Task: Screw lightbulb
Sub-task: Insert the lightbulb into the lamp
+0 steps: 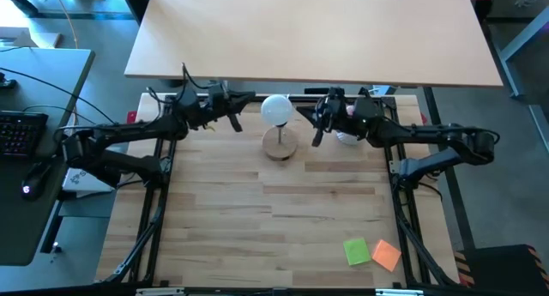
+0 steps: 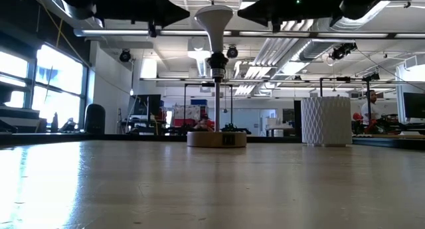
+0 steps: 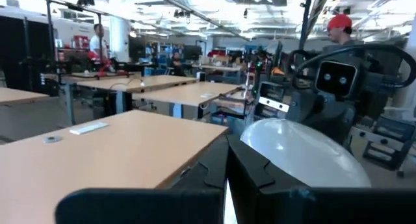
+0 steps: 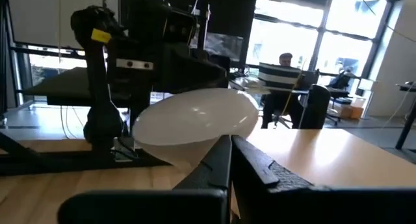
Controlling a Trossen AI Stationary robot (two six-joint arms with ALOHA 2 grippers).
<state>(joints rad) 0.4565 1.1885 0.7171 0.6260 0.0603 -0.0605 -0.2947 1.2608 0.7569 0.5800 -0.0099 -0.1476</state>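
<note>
Flanking one lightbulb (image 1: 277,110) | left gripper (image 1: 235,122), right gripper (image 1: 318,135) (both closed, empty) | two sticky notes (image 1: 372,252)

Left arm: stretched from the desk's (image 1: 257,210) left edge toward the middle of its far edge, raised above the surface.
Left end effector (image 1: 235,122): near the far edge, left of centre, fingers (image 3: 214,169) pressed together, holding nothing.
Right arm: stretched from the right edge toward the same far-edge middle, mirroring the left.
Right end effector (image 1: 318,136): right of centre, fingers (image 4: 250,162) closed, empty.
</note>
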